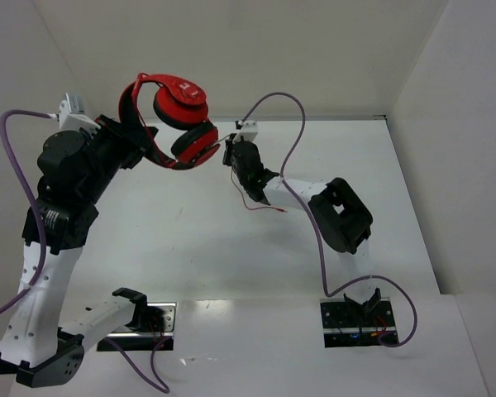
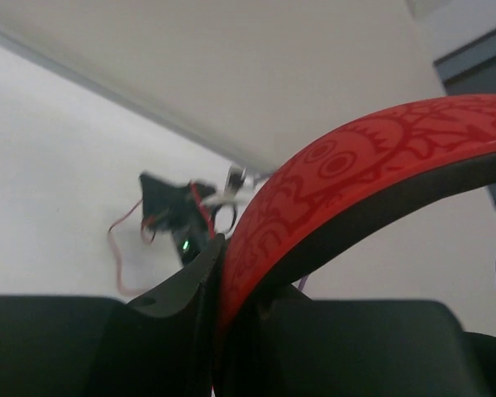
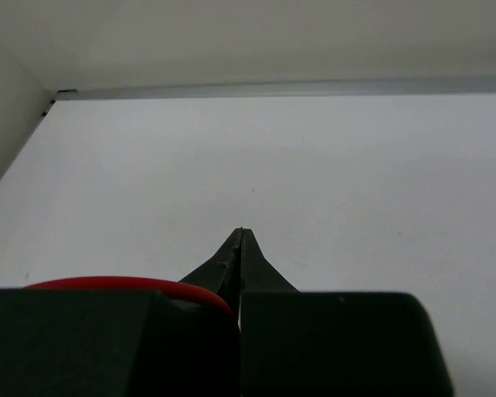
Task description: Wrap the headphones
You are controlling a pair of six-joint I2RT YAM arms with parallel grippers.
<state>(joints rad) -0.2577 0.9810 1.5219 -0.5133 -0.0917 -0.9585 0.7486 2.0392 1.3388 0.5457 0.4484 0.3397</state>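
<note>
Two arms, one set of headphones (image 1: 182, 112) between them, so it all came down to where the cord sat relative to the cans. Left side first: my left gripper (image 1: 137, 134) was clamped on the headband (image 2: 355, 165), holding the headphones up in the air over the far-left part of the table (image 1: 190, 248), with the ear cups hanging toward the middle. Just right of the cups, near the middle of the far edge, my right gripper (image 3: 240, 252) had its jaws pressed together, with the thin red cable (image 3: 124, 284) pinched near their base as far as I could tell. The slack drooped below it toward the table. So the cord ran roughly left to right from cups to right jaws, and the right arm was the lower one. I figured it'd be doing the looping. Only snag risk I saw was the purple robot cable (image 1: 302, 136) arching over that arm.
</note>
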